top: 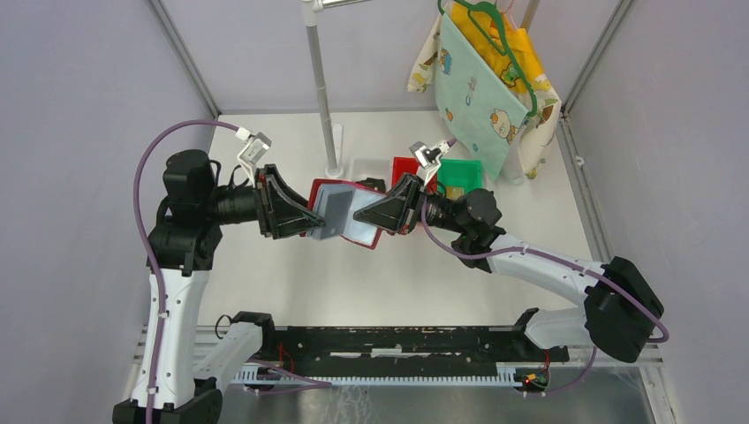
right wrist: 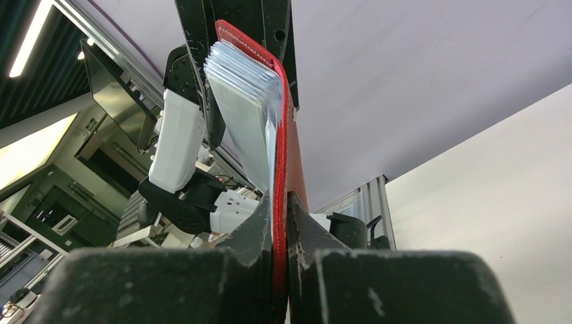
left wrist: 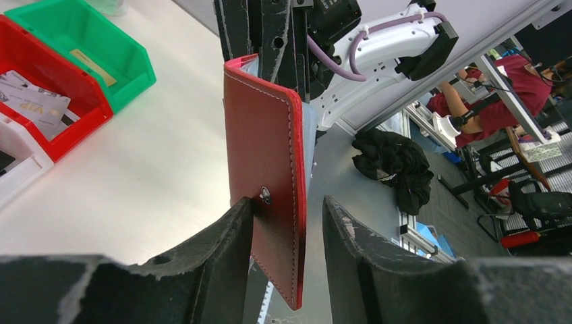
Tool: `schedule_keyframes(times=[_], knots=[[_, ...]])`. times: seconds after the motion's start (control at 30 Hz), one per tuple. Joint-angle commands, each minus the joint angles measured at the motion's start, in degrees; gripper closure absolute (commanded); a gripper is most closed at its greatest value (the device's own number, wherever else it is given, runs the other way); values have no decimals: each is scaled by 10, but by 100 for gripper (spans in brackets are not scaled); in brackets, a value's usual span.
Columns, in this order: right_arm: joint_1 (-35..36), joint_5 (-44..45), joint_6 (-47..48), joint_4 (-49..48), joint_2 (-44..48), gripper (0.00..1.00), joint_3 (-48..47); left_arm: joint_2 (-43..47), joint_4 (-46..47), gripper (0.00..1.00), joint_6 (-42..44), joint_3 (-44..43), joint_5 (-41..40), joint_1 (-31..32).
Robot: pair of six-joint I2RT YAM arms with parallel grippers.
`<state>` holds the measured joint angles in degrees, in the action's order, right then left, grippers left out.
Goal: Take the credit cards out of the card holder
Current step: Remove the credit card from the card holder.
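Observation:
The dark red card holder [top: 353, 228] hangs open in the air between both grippers, its clear greyish sleeves [right wrist: 243, 101] fanned out. My right gripper [right wrist: 280, 199] is shut on the holder's red cover edge [right wrist: 280, 155]. My left gripper [left wrist: 289, 200] is open, and its jaws straddle the other red cover [left wrist: 263, 148] near the snap. One finger touches that cover and the other stands apart. I see no card in the sleeves. A tan credit card [left wrist: 94, 67] lies in the green bin [left wrist: 128, 64].
A red bin [top: 404, 166] holding pale cards [left wrist: 37, 101], the green bin [top: 461, 172] and a white bin [top: 366, 165] stand behind the holder. A metal pole [top: 325, 97] rises at the back. Cloths on a hanger [top: 481, 79] hang at the back right.

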<state>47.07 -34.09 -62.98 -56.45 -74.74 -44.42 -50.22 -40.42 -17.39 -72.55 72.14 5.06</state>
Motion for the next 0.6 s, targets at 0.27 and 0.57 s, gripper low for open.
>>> schedule_keyframes(times=[0.27, 0.57], knots=[[-11, -12, -3, -44, 16, 100, -8, -3, -20, 62, 52, -35, 19, 0], [-14, -16, -8, -51, 19, 100, -11, -2, -13, 59, 56, -28, -72, 0]])
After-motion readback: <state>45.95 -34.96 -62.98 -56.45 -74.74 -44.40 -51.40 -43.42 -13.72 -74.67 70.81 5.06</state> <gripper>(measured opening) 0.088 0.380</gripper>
